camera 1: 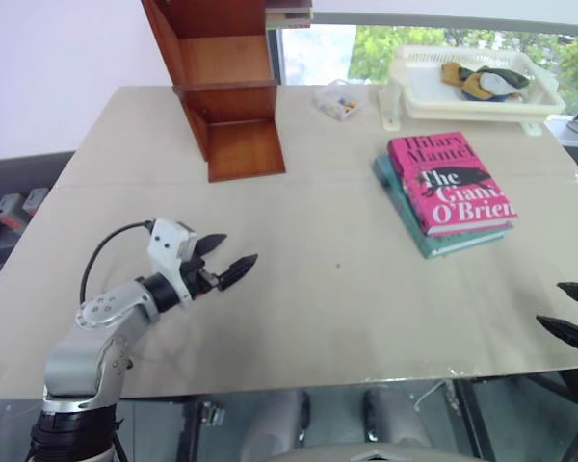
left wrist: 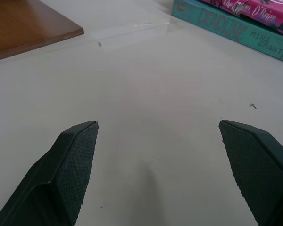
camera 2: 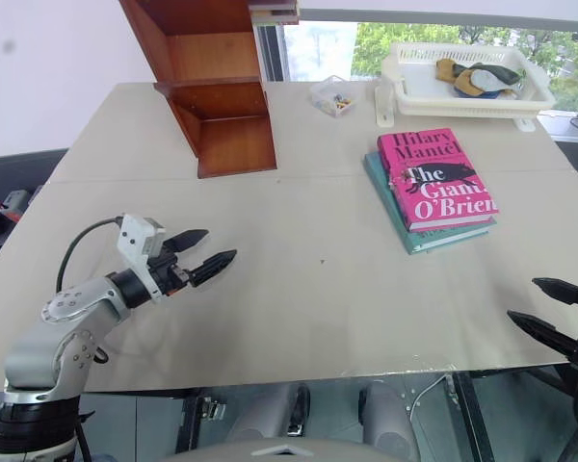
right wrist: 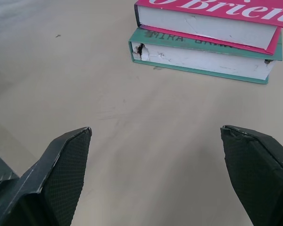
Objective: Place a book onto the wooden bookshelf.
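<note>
Beige table (camera 1: 299,318) carries everything; at its far left the wooden bookshelf (camera 1: 233,91) stands upright, reddish-brown, open compartments facing the robot, bottom board flat on the tabletop and bare, so a likely drop spot. Far right edge: white plastic basket tray (camera 1: 419,101) with slotted walls, holding a few soft items, mustard, dark green and pale grey, too bunched to name. Between shelf and tray a small clear plastic box (camera 1: 339,100) with tiny mixed bits inside, not identifiable. Right of centre, the book (camera 1: 450,181), magenta Hilary Mantel "The Giant O'Brien", lies flat and face up on top of a teal book (left wrist: 236,32) (spine reads Deadline, Mira Grant), slightly offset so teal edges show; stacking lifts the pink one off the table, probably easier for fingers to get under its edge. It is well apart from the shelf. Left gripper (camera 1: 226,258) hovers low over bare table near the left front, aimed toward the middle, fingers spread wide, nothing in them. Right gripper (camera 2: 552,310) at the near right table edge, pointing at the book stack, fingers also wide apart and empty. Pickup not yet begun; right arm looks better placed for the grab.
</note>
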Tool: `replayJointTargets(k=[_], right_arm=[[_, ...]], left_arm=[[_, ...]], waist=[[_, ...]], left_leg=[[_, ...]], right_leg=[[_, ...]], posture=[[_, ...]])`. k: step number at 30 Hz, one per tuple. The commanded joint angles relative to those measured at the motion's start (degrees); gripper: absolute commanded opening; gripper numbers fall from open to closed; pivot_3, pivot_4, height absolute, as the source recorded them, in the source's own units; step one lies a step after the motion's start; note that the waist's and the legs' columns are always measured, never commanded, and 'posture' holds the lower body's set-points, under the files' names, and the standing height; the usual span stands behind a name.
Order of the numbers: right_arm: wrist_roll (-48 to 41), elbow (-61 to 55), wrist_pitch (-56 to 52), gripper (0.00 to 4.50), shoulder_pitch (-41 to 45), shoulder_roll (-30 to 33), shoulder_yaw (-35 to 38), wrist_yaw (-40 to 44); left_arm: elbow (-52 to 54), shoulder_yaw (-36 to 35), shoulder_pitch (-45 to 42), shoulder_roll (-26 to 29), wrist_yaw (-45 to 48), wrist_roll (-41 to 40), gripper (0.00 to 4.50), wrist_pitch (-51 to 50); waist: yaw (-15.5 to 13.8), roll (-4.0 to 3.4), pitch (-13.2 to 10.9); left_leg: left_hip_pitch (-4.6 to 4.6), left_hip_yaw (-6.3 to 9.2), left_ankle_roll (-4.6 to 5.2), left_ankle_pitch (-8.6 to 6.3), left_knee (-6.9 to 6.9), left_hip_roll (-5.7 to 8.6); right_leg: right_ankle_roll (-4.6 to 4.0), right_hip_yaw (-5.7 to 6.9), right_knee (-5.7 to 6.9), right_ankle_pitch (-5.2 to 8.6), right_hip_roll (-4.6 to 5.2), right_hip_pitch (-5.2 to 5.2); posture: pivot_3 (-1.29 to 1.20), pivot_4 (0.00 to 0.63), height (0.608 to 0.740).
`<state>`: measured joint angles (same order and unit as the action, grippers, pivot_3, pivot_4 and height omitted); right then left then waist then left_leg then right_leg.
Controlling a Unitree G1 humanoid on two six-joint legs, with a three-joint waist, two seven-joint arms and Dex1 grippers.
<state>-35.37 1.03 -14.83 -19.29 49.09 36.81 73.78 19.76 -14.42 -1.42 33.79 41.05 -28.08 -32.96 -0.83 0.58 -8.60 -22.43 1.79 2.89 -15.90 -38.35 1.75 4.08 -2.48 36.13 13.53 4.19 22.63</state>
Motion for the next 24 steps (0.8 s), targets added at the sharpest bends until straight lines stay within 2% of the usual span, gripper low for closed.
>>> replayJointTargets(k=[1, 12, 17, 24], right_arm=[[-0.10, -0.43, 0.17, 4.50, 0.33, 1.04, 1.26, 0.25], [2.39, 0.16, 0.65, 4.50, 4.91, 0.02, -0.92, -4.41], [8.68, 1.58, -0.47, 4.50, 16.43, -2.25, -6.31, -19.11], [14.88, 7.59, -5.72, 4.50, 39.88, -8.20, -12.46, -41.19]], left_arm=[[0.86, -0.03, -0.49, 0.84, 0.41, 0.01, 4.38, 1.78], [-1.28, 0.61, -4.32, 1.90, 1.85, -0.13, 4.38, 4.60], [-5.62, 1.61, -13.12, 0.96, 4.21, -3.49, 4.38, 3.98], [-10.48, 4.38, -22.31, 2.85, 16.91, -9.48, 4.38, 2.14]], waist=[[0.00, 0.00, 0.00], [-0.01, 0.00, 0.00], [0.08, 0.01, -0.01], [0.53, -0.05, 0.00]], left_leg=[[-0.01, 0.00, 0.00, 0.00, 0.00, 0.00], [-0.08, 0.03, 0.00, 0.00, 0.03, 0.00], [-0.11, 0.03, -0.04, 0.03, -0.04, 0.01], [-0.23, -0.04, -0.38, 0.28, 0.00, 0.02]], right_leg=[[0.00, 0.00, -0.01, 0.00, 0.00, 0.00], [-0.01, 0.04, -0.07, -0.01, 0.00, 0.05], [-0.10, 0.08, -0.08, -0.10, -0.04, 0.06], [0.03, 0.21, -0.01, -0.26, -0.26, 0.31]], posture=[[0.00, 0.150, 0.740], [0.00, 0.150, 0.740], [0.00, 0.150, 0.740], [0.00, 0.150, 0.740]])
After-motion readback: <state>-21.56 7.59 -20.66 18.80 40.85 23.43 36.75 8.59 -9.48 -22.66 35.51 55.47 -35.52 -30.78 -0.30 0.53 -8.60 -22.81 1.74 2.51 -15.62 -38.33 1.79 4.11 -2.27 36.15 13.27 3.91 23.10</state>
